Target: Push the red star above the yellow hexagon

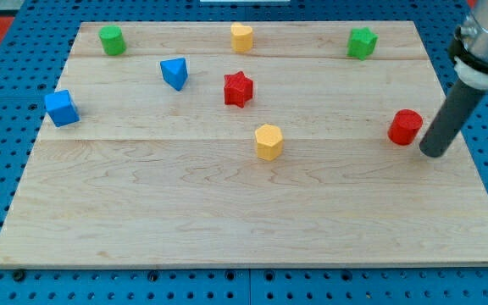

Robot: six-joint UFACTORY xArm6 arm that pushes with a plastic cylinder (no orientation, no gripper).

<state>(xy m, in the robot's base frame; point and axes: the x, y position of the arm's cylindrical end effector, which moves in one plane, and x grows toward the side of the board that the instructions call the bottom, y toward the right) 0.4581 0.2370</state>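
The red star (238, 89) lies on the wooden board (185, 203) a little above and to the left of the yellow hexagon (268, 141), with a gap between them. My tip (434, 153) rests on the board at the view's right, just right of a red cylinder (405, 127). The tip is far to the right of both the star and the hexagon.
A yellow block (241, 36) sits at the top middle, a green cylinder (112, 40) at the top left, a green block (362, 42) at the top right. A blue triangular block (174, 73) and a blue cube (61, 108) lie at the left.
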